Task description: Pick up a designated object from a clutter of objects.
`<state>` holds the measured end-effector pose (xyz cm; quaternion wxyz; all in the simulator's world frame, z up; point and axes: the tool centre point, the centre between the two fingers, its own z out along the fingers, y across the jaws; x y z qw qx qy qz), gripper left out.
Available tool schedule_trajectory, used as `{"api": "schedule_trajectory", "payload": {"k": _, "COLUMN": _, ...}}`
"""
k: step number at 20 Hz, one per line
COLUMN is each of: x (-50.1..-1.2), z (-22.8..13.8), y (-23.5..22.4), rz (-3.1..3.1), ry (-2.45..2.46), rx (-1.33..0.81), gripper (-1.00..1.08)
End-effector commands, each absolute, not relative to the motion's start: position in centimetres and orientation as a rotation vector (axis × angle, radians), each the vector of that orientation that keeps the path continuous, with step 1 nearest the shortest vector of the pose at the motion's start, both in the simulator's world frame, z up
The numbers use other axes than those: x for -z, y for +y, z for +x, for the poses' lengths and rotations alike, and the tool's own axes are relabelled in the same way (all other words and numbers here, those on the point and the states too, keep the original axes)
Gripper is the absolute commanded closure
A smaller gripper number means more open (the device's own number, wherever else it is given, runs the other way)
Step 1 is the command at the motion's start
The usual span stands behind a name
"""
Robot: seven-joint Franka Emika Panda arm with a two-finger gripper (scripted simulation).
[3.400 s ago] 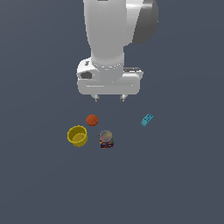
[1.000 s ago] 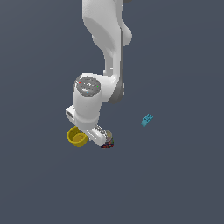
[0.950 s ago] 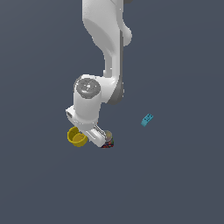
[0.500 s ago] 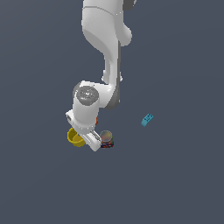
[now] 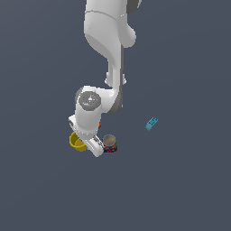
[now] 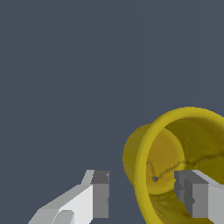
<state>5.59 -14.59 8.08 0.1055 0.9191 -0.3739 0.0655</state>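
Glossy white arm (image 5: pixel 108 40) with rounded grey-capped joints; white hand (image 6: pixel 146 199) bears blocky grey fingers (image 6: pixel 101 194).

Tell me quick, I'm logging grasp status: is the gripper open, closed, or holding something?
Gripper: open, holding nothing; its fingers straddle the wall of the yellow cup, one finger inside and one outside.

Claw (image 6: pixel 142 199) lower now, astride yellow cup (image 6: pixel 183 162) rim.

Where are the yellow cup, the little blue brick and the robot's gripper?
yellow cup (image 6: pixel 151 144), wrist view, outer rim.
blue brick (image 5: pixel 151 123), exterior view, top face.
gripper (image 6: pixel 142 199), wrist view, gap between fingertips.
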Motion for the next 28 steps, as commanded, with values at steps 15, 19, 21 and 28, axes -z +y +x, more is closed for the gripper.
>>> {"api": "schedule_trajectory", "payload": {"k": 15, "x": -5.7, "z": 5.6, "y": -15.2, "rz": 2.706, "ry": -1.105, "rx": -0.194, "gripper": 1.08}}
{"api": "schedule_trajectory", "payload": {"k": 19, "x": -5.7, "z": 5.6, "y": -15.2, "rz": 2.706, "ry": -1.105, "rx": -0.194, "gripper": 1.08}}
{"api": "schedule_trajectory", "payload": {"k": 21, "x": -5.8, "z": 5.5, "y": -15.1, "rz": 2.706, "ry": -1.105, "rx": -0.194, "gripper": 1.08}}
{"api": "schedule_trajectory", "payload": {"k": 28, "x": -7.3, "z": 4.9, "y": -14.1, "rz": 2.707, "ry": -1.105, "rx": -0.194, "gripper": 1.08}}
